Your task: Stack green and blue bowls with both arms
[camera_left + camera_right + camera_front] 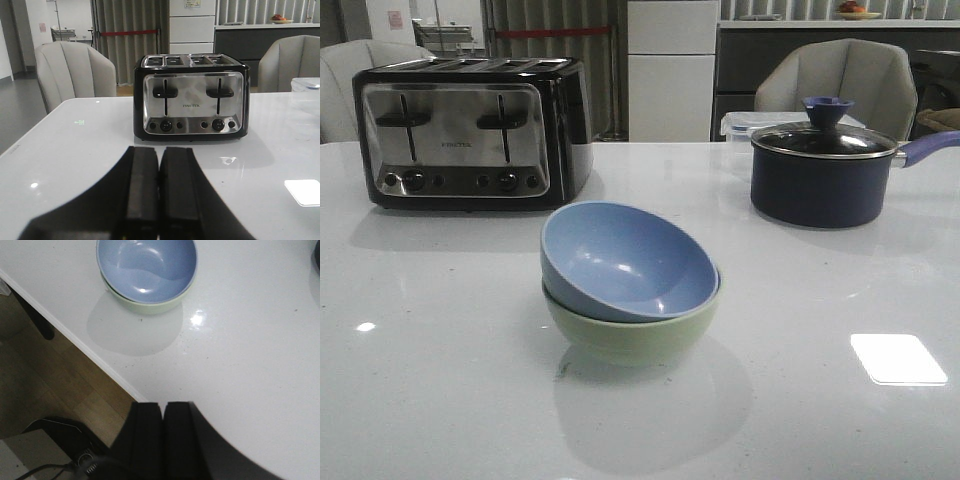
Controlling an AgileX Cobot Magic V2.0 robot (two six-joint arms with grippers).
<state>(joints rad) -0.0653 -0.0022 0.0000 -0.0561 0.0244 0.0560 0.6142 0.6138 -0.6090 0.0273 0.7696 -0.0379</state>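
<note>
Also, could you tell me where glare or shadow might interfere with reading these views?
Front view: a bright rectangular glare patch on the table, right of the stacked bowls. Right wrist view: a small glint beside the bowls and their soft shadow. Left wrist view: a glare patch near the frame edge; toaster sharp.

Neither arm shows in the front view. Each gripper appears only in its own wrist cam.

Left gripper: bottom centre of the frame, two black fingers pressed together w/ only a thin dark seam between them, nothing held. They run straight up from the lower edge, widening into a dark body at bottom left and right.

Right gripper: also bottom centre, black fingers closed flush against each other, empty. Dark body spreads toward the lower right; a cable curls at the bottom left corner.
</note>
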